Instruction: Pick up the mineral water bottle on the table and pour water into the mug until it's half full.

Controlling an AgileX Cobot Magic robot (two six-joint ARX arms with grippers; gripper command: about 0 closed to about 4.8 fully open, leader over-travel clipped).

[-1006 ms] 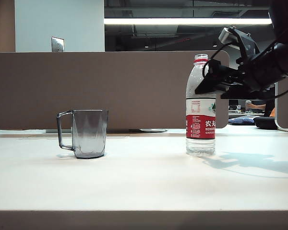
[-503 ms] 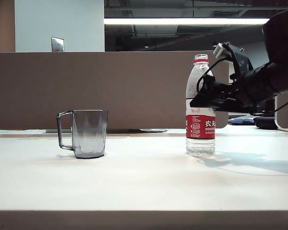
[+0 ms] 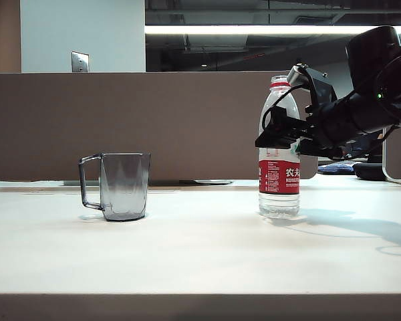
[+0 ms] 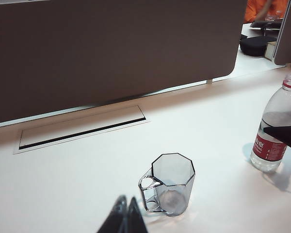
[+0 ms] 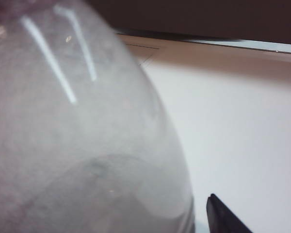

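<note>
**Right gripper spread around the bottle's upper body**

The mineral water bottle (image 3: 279,150) stands upright on the table (image 3: 200,254), well apart from the mug (image 3: 120,186), which sits empty with its handle turned away from the bottle. The right gripper (image 3: 281,134) is level with the bottle's shoulder, just above the label, jaws spread wide on either side, with no grip visible. The left gripper (image 4: 125,219) is held high above the table, well away from the mug, its fingers pressed together.

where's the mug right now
In the exterior view the mug stands upright on the table, left of centre, well apart from the mineral water bottle to its right.
</note>
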